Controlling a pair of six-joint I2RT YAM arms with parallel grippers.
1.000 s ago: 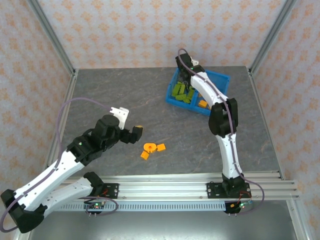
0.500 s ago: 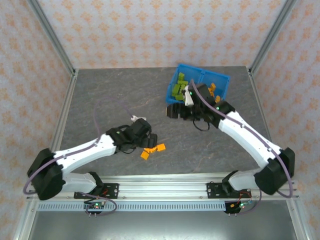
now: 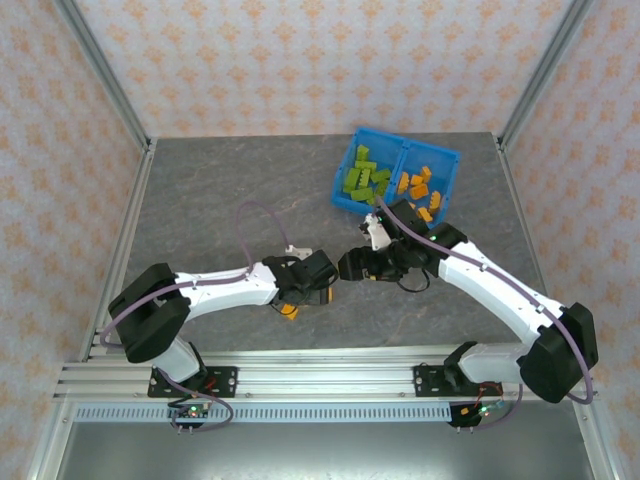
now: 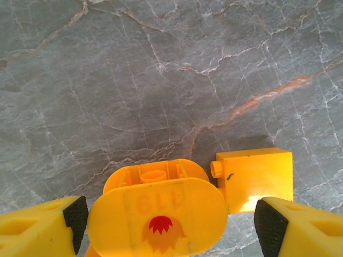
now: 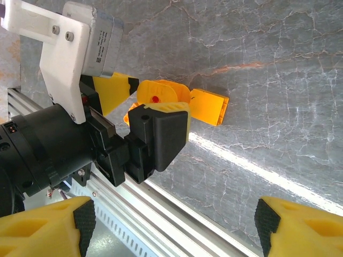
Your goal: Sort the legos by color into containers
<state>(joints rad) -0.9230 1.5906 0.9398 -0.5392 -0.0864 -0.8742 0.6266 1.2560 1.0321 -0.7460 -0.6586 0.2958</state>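
Low down, left pincer (image 4: 171,222) wide astride the round orange lego (image 4: 161,206) — red emblem (image 4: 159,227), unreadable digits (image 4: 153,202) — right pincer (image 5: 174,222) wide

Green legos (image 3: 362,180) left compartment (image 3: 352,207), orange legos (image 3: 418,190) right; ring (image 4: 161,209) beside brick (image 4: 260,176).

I read the grey marbled tabletop (image 4: 161,80) as smooth and mostly matt, though a glare streak crosses it in the right wrist view. The rounded orange plastic brick (image 4: 158,211) and the rectangular orange plastic brick (image 4: 257,179) at three o'clock of it look smooth and slightly glossy. Overhead, the blue translucent plastic bin (image 3: 440,152) at two o'clock shines, and the ribbed aluminium rail (image 3: 330,372) at six o'clock is bare metal.
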